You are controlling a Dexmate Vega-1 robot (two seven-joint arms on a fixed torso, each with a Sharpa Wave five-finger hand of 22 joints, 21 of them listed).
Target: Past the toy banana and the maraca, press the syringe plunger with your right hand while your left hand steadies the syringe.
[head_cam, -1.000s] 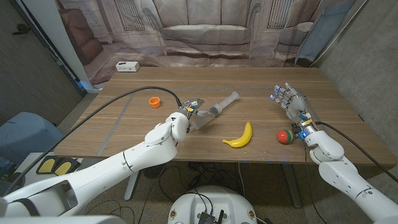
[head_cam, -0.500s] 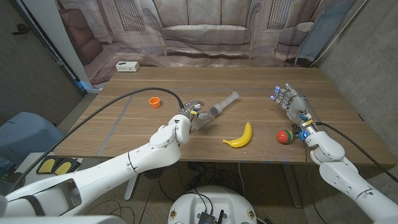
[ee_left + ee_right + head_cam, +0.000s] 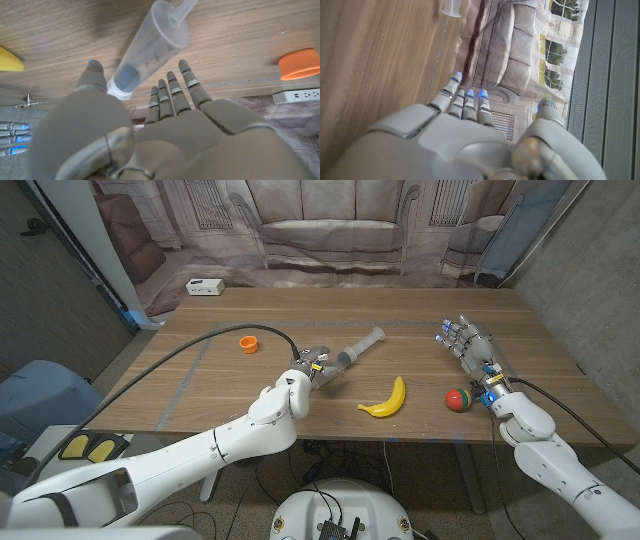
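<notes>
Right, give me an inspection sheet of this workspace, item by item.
Surface: brown wooden table, plank grain.
Job's things: clear plastic syringe lying slantwise mid-table; yellow toy banana nearer the front edge; red-and-green maraca right of it.
Clutter: orange plastic cap; white power strip at the far left edge.
Hands: left hand at the syringe's near end, fingers apart, no grip visible; right hand open, apart from the syringe, fingers spread.
Cables: black cable running along the left arm; another beside the right arm.
Surroundings: printed sofa backdrop behind the table.
</notes>
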